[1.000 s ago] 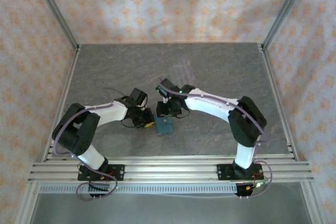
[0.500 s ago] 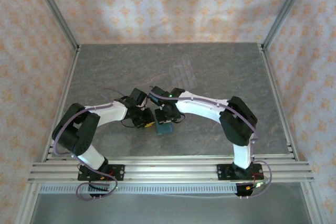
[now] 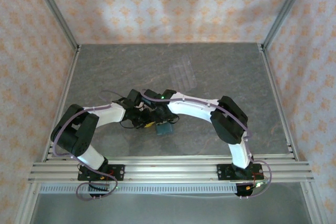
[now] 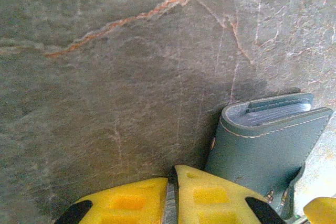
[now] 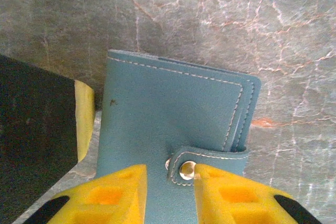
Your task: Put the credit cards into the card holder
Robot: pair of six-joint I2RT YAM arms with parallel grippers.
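Note:
The card holder is a teal wallet that lies flat and closed but unsnapped on the table, between the two grippers. My right gripper hangs over the holder, open. Its fingers are above the teal face, on either side of the strap's metal stud. My left gripper sits just left of the holder, shut. In the top view the left gripper and right gripper nearly touch.
A clear ridged plastic tray lies further back on the table. The left gripper's black body and yellow finger crowd the holder's left side. The aluminium rail runs along the near edge.
The right arm has swung left and nearer, bringing its gripper over the card holder beside the left gripper, and its jaws have narrowed. The left arm has stayed still.

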